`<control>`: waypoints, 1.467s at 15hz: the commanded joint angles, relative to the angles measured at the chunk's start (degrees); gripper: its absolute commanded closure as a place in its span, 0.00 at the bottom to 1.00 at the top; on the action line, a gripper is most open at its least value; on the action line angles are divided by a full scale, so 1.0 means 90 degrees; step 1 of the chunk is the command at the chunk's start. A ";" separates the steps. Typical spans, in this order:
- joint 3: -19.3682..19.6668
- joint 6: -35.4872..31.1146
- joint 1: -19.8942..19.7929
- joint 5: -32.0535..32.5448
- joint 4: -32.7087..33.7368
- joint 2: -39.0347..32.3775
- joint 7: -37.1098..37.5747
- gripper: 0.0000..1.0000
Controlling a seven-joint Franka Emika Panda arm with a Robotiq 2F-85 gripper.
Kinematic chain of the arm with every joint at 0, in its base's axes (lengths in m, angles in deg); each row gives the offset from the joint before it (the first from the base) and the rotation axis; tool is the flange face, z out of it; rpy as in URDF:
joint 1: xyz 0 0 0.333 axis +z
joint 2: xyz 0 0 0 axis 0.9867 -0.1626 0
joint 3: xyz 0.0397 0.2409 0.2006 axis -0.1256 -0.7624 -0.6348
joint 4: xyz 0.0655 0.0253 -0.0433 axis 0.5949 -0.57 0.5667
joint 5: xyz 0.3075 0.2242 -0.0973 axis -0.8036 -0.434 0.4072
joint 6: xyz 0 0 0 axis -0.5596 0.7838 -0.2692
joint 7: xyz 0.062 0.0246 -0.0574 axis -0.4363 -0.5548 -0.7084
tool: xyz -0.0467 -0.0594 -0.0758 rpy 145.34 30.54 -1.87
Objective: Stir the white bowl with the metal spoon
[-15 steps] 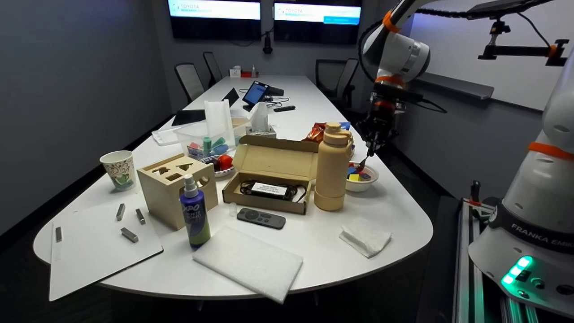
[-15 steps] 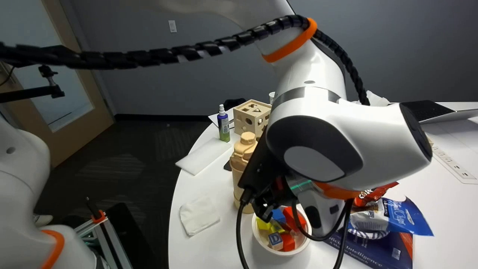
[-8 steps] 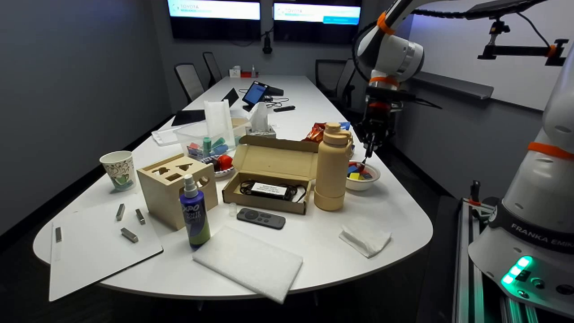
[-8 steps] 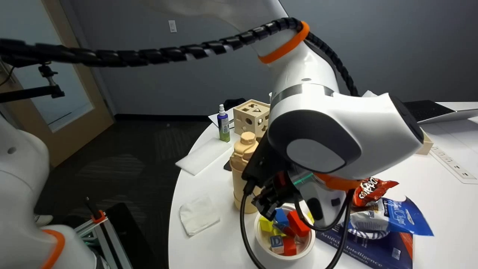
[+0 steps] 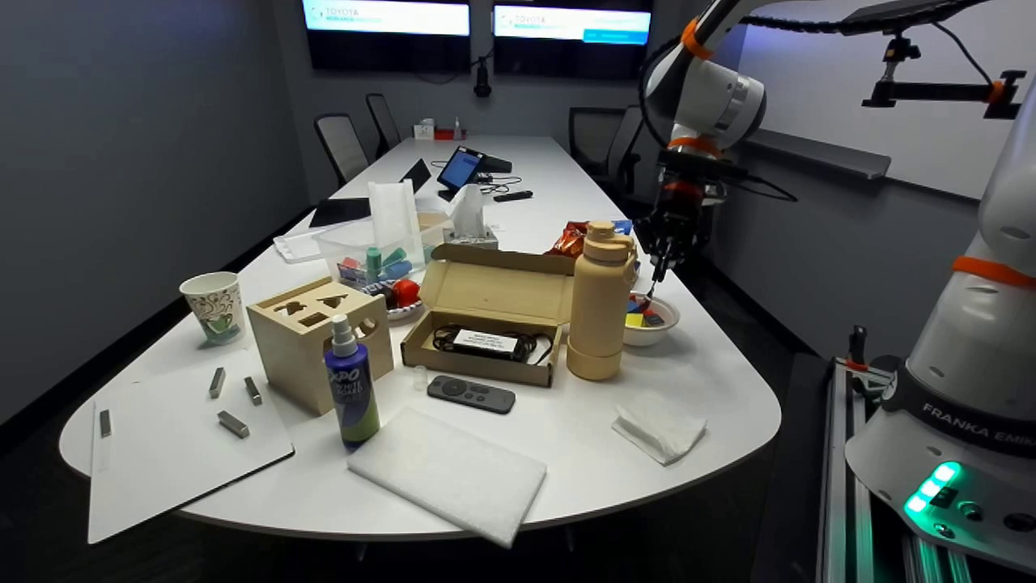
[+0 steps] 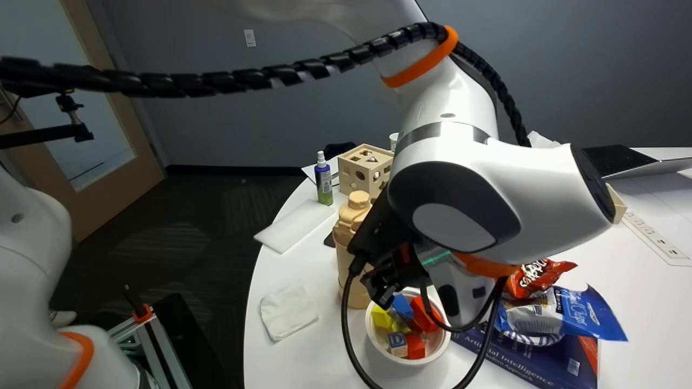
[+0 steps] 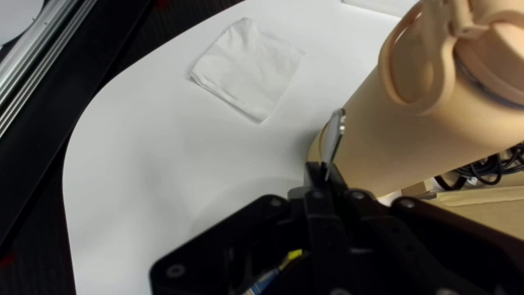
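The white bowl (image 5: 665,330) stands near the table edge beside the tan bottle; in an exterior view the bowl (image 6: 409,361) holds red, blue and yellow blocks. My gripper (image 5: 660,274) is above the bowl, pointing down. It is shut on the metal spoon (image 5: 651,289), which reaches tilted down among the blocks. In the wrist view the spoon handle (image 7: 333,133) sticks up from between the closed fingertips of the gripper (image 7: 326,174). The spoon's lower end is hidden in the wrist view, and the bowl is mostly hidden behind the gripper.
The tall tan bottle (image 5: 596,308) stands close beside the bowl. An open cardboard box (image 5: 486,356) lies past it. A folded napkin (image 5: 660,429) lies near the table edge. Chip bags (image 6: 559,313) and a blue book (image 6: 519,359) lie on the bowl's far side.
The gripper with the spoon has moved slightly, first one way and then back in an exterior view. The bowl and its blocks have shifted a little with it. The grip stays shut.
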 commanded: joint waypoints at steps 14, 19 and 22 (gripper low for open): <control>0.0056 -0.0969 0.0113 0.0402 -0.0045 -0.0074 0.0939 0.99; 0.0043 -0.0389 -0.0068 -0.0843 -0.0006 -0.0152 0.0278 0.99; 0.0122 0.0185 -0.0166 -0.1160 0.0009 -0.0267 0.0080 0.99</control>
